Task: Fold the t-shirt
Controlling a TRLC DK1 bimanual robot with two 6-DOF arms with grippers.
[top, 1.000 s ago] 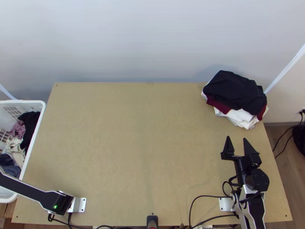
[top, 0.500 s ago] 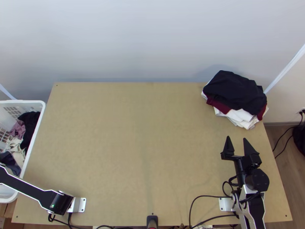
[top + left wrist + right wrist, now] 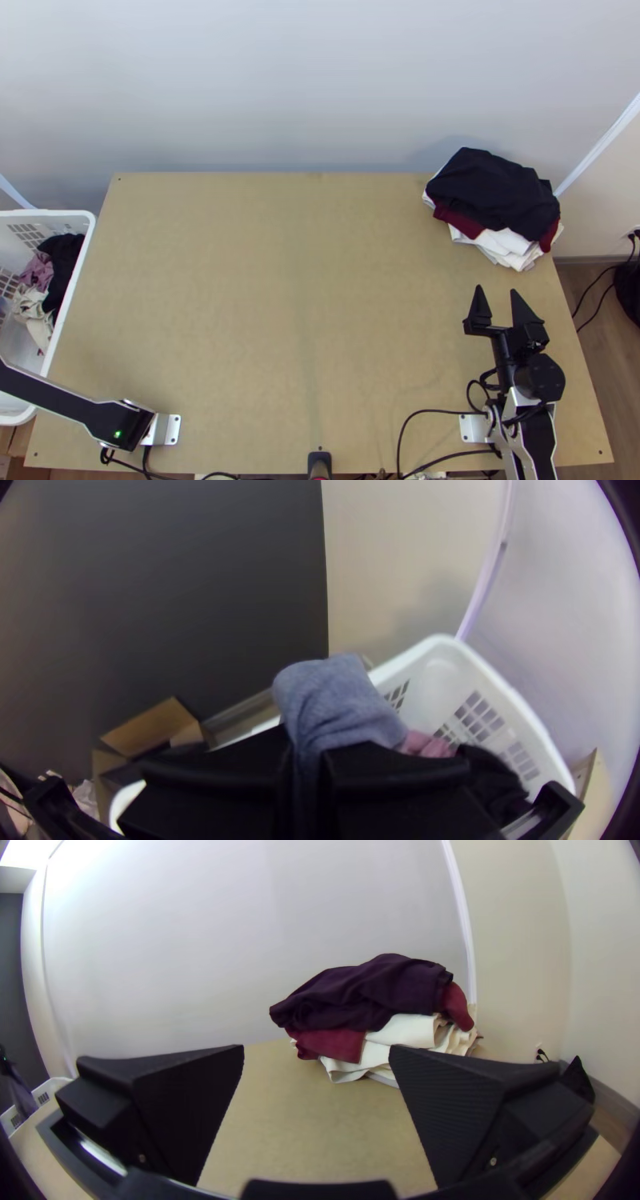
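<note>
Cloth (image 3: 337, 703), grey-blue and bunched, is lying pinched between the fingers of the left pincer (image 3: 307, 750), at the white basket (image 3: 91, 232) beside the worktop's (image 3: 280, 280) left edge. It may be the t-shirt, but its bunching is making the shape hard to read. Inside the basket, a black garment (image 3: 62, 256), a pink one (image 3: 36, 272) and a cream one (image 3: 30, 302) are resting crumpled. Near the worktop's right edge, the right pincer (image 3: 497, 289) is standing wide and holding nothing, its tips pointing towards the far edge. Beyond it, a pile of folded clothes (image 3: 492, 188), dark over deep red over white, is sitting at the far right corner.
</note>
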